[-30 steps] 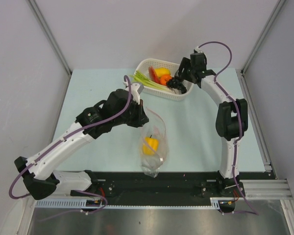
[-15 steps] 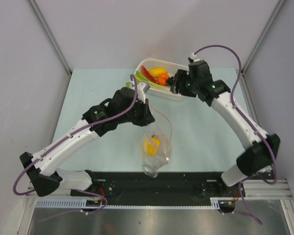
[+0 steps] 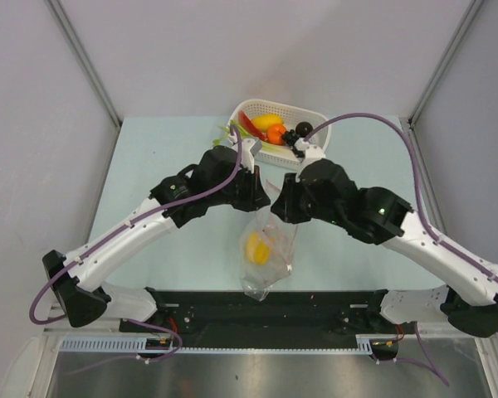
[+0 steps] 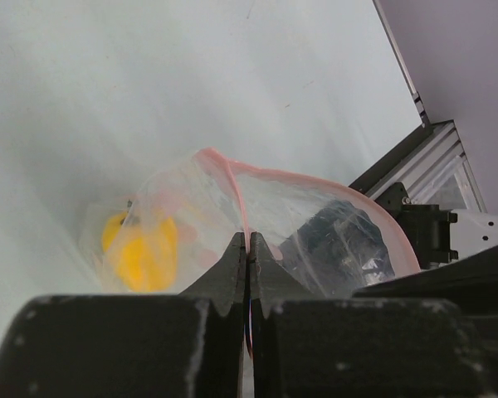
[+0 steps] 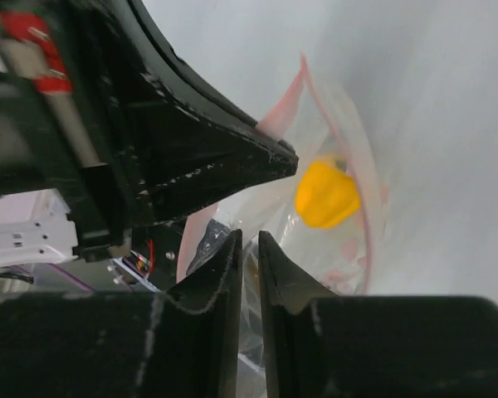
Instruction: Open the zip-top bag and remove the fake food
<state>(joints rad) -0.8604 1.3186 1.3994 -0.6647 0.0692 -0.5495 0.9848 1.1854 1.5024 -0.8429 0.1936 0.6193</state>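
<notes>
The clear zip-top bag (image 3: 267, 257) hangs from my left gripper (image 3: 262, 199), which is shut on its pink zip strip (image 4: 247, 217). One yellow piece of fake food (image 3: 256, 247) lies inside, also seen as yellow piece (image 4: 141, 253) and yellow piece (image 5: 326, 195). My right gripper (image 3: 276, 207) is at the bag's open mouth, opposite the left one. Its jaws (image 5: 249, 242) stand a narrow gap apart, with bag film showing through and nothing clearly pinched. The rest of the fake food, yellow-orange (image 3: 270, 124), red (image 3: 247, 123), dark round (image 3: 302, 128) and green stalk (image 3: 231, 130), lies in the basket.
The white perforated basket (image 3: 314, 114) stands at the table's back edge, just behind both grippers. The black base rail (image 3: 257, 313) runs along the near edge under the bag's bottom. Grey walls close in the left, back and right sides.
My right arm swung from the basket down to the bag's mouth and its jaws narrowed. The dark fruit stayed in the basket. My left gripper shifted slightly right, still holding the bag.
</notes>
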